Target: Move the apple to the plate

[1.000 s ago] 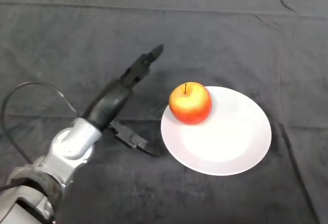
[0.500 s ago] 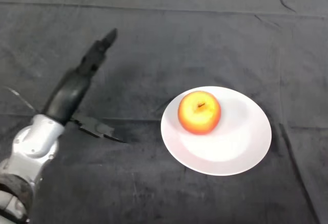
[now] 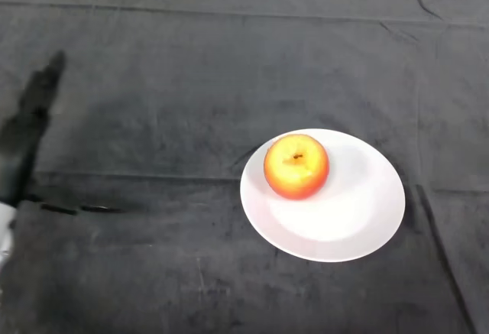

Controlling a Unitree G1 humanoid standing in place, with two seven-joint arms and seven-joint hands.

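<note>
On the white plate (image 3: 359,219) sits the apple (image 3: 296,166); left hand (image 3: 27,128) fingers spread.

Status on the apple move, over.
Left hand at far left edge, fingers straight, holding nothing. Apple sits on the white plate, upper-left part. Nothing in the way on the dark cloth.

Robot hand (image 3: 30,112) a smeared dark shape at the left edge, arm cut off there.
</note>
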